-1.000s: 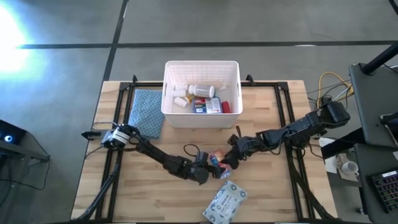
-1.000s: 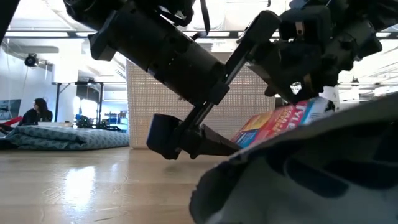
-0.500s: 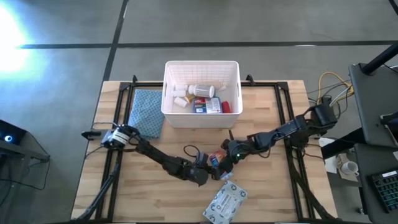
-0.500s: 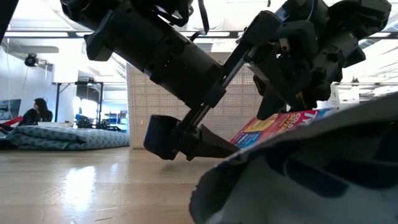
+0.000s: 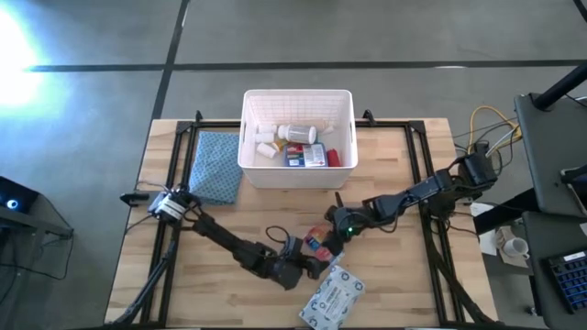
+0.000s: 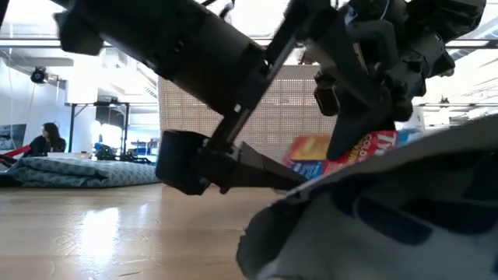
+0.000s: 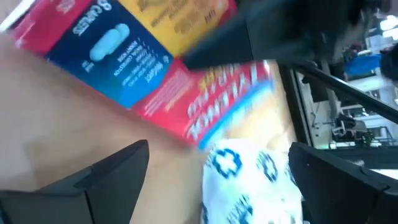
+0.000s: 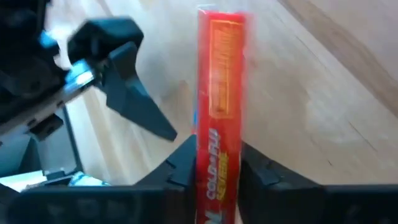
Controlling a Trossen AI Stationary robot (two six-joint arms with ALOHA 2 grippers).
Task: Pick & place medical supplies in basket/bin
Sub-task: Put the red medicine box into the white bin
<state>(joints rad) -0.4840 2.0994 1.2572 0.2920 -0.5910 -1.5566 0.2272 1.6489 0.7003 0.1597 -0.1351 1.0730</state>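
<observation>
Fingers (image 8: 255, 171) of right gripper (image 8: 217, 174) pinching red medicine box (image 8: 220, 93) by its broad faces, just above wooden surface (image 5: 229, 220), in front of white bin (image 5: 297, 99). Left gripper (image 7: 217, 168) close alongside, fingers spread, facing same box and grey-white pack (image 5: 332, 298) beside it. Pill bottles (image 5: 295, 134) and first-aid box (image 5: 304, 154) already in bin. Blue cloth (image 5: 216, 165) lying left of bin.

The red box (image 8: 221, 118) is showing "COLD+FLU SEVERE" along its narrow edge. The grey-white pack (image 7: 252, 183) is displaying blue cross signs. Some other print is proving readable, such as "CAPLETS" on the red box.
</observation>
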